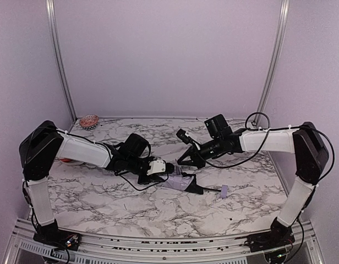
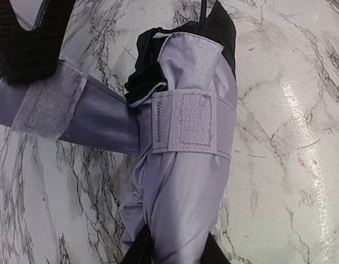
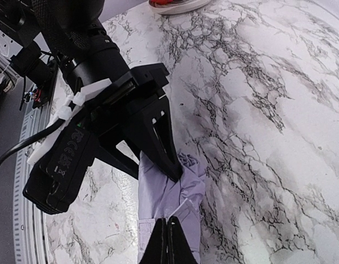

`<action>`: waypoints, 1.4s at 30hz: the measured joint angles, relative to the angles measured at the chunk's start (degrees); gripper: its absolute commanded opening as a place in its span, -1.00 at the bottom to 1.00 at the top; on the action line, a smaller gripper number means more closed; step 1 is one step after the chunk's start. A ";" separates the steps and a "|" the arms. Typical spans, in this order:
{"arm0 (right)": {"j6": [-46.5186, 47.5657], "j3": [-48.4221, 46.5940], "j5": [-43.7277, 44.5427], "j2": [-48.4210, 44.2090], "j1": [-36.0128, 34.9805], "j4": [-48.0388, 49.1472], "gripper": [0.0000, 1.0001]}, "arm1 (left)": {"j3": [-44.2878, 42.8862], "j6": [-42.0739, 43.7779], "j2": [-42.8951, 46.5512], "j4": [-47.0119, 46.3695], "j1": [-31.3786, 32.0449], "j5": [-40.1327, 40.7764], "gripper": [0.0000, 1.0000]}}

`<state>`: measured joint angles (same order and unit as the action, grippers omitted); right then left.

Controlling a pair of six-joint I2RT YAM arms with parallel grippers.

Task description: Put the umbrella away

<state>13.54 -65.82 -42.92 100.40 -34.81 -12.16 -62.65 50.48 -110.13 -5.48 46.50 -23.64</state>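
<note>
Lying folded on marble table, 1 umbrella, left gripper pinching its canopy, right gripper closed on its strap.

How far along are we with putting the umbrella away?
Done: the umbrella lies folded on the table, canopy bunched. In hand: the left gripper is on the folded canopy; the right gripper is shut on the loose closure strap, whose end is not yet pressed onto the patch. Left: fasten the strap.

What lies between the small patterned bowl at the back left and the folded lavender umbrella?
The left arm's black gripper and wrist, over bare marble table, in the top view; bowl, umbrella.
</note>
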 measured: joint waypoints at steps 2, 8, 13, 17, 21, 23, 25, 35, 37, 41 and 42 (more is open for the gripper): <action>1.57 0.66 0.35 -0.02 -0.33 1.20 -1.00 | -1.07 -0.20 -0.42 1.22 -0.04 -0.48 -0.73; 9.31 6.03 2.38 -1.68 -3.30 3.06 -1.00 | -6.49 -1.88 -3.52 6.16 -0.39 -3.39 -0.80; 16.24 9.77 4.35 -5.40 -4.46 2.69 -1.00 | -9.53 -2.03 -5.11 9.84 -0.72 -5.88 -0.84; 21.38 10.23 7.10 -7.37 -5.38 1.36 -1.00 | -11.43 -1.64 -6.01 12.37 -0.76 -7.21 -0.86; 26.21 10.21 9.55 -7.76 -7.06 -0.90 -1.00 | -12.44 -1.36 -6.36 14.16 -0.81 -7.43 -0.87; 28.50 10.21 10.64 -7.76 -7.93 -2.36 -1.00 | -13.03 -1.29 -6.62 15.04 -0.83 -7.56 -0.88; 30.36 10.21 12.07 -7.76 -8.85 -3.72 -1.00 | -13.62 -1.18 -6.88 15.91 -0.81 -7.85 -0.88; 35.52 9.38 17.90 -7.76 -10.60 -7.98 -1.00 | -14.36 -1.16 -7.28 17.03 -0.83 -7.91 -0.89; 35.98 9.38 18.91 -7.74 -10.82 -8.26 -1.00 | -14.38 -1.16 -7.28 17.09 -0.83 -7.91 -0.89; 36.11 9.38 21.59 -7.58 -11.15 -8.61 -1.00 | -14.38 -1.18 -7.28 17.09 -0.83 -7.87 -0.88; 36.13 9.38 22.40 -7.50 -11.23 -8.70 -0.99 | -14.38 -1.18 -7.28 17.09 -0.83 -7.87 -0.88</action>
<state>49.67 -56.45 -20.51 92.90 -46.04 -20.86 -77.03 49.30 -117.40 11.62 45.67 -31.51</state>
